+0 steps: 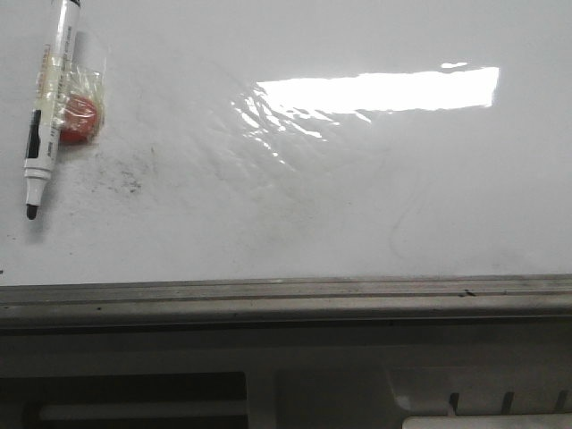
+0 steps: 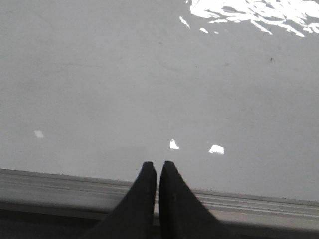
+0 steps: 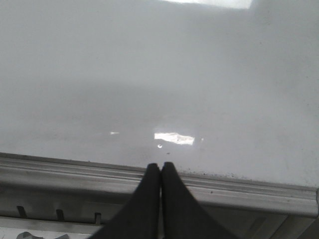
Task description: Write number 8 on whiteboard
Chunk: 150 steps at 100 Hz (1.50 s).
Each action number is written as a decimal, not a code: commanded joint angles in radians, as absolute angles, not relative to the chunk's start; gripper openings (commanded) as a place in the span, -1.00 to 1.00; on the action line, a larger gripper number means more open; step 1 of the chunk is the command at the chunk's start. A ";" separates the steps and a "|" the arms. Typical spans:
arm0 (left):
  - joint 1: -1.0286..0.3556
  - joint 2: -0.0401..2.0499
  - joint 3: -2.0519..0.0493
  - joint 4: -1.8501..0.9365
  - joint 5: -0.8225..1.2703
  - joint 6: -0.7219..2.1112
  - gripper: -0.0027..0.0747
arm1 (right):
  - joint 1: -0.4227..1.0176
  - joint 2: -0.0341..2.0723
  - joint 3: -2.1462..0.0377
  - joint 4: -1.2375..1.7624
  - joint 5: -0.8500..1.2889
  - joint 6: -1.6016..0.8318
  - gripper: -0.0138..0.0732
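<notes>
My left gripper (image 2: 157, 167) and right gripper (image 3: 160, 167) both pinched closed, empty, over the grey edge rail (image 1: 286, 299). Whiteboard (image 1: 357, 197) has grey smudges. Uncapped marker (image 1: 49, 107) lies far left, beside a red magnet (image 1: 78, 121).

Uncapped marker (image 1: 46, 114) on whiteboard (image 1: 357, 197)

The whiteboard (image 1: 375, 197) lies flat, large and glossy white, its film wrinkled where a bright glare band falls right of the board's centre. Faint grey smudges fleck its left part. A grey metal edge rail (image 1: 286, 299) runs along its near side.
</notes>
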<state>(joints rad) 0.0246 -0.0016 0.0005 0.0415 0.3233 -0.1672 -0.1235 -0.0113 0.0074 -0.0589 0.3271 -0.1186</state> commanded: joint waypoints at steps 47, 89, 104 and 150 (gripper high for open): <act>0.027 -0.033 0.033 0.024 0.077 -0.173 -0.98 | -0.124 -0.032 0.024 0.011 0.070 -0.122 -0.83; 0.027 -0.033 0.033 0.019 -0.184 -0.173 -0.98 | -0.124 -0.031 0.015 0.035 -0.067 -0.122 -0.83; 0.027 -0.031 0.026 0.012 -0.177 -0.184 -0.98 | -0.124 -0.023 -0.023 0.139 0.016 -0.116 -0.83; 0.027 0.115 -0.192 0.028 0.168 -0.163 -0.98 | -0.122 0.217 -0.260 0.167 0.381 -0.123 -0.83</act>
<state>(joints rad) 0.0246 0.0793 -0.1403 0.0110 0.2195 -0.1692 -0.1235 0.1640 -0.1961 0.1624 0.3993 -0.1153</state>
